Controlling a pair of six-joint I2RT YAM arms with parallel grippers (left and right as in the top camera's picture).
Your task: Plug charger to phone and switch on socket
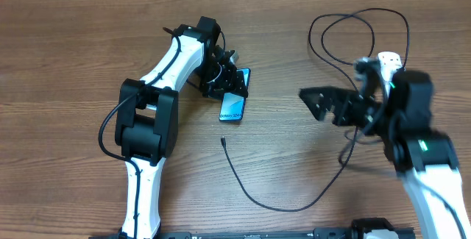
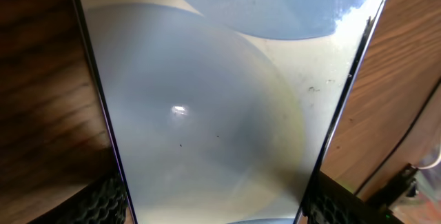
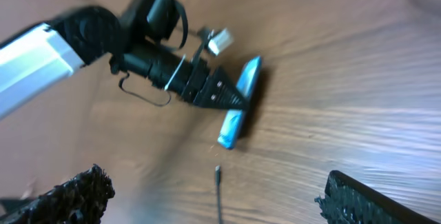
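The left tool (image 1: 228, 83) clamps the phone (image 1: 232, 107) across its width. The right tool (image 1: 313, 104) hangs wide open — the charger (image 3: 218, 182) tip lies ahead of it on the bench (image 1: 73, 62).

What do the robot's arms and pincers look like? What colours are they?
Both have smooth white tubes joined by chunky black joints. The left arm has thin black cables looping along it. The right arm shows little green lights. The left pincer and right pincer are black, with bumpy black pads on the fingers.
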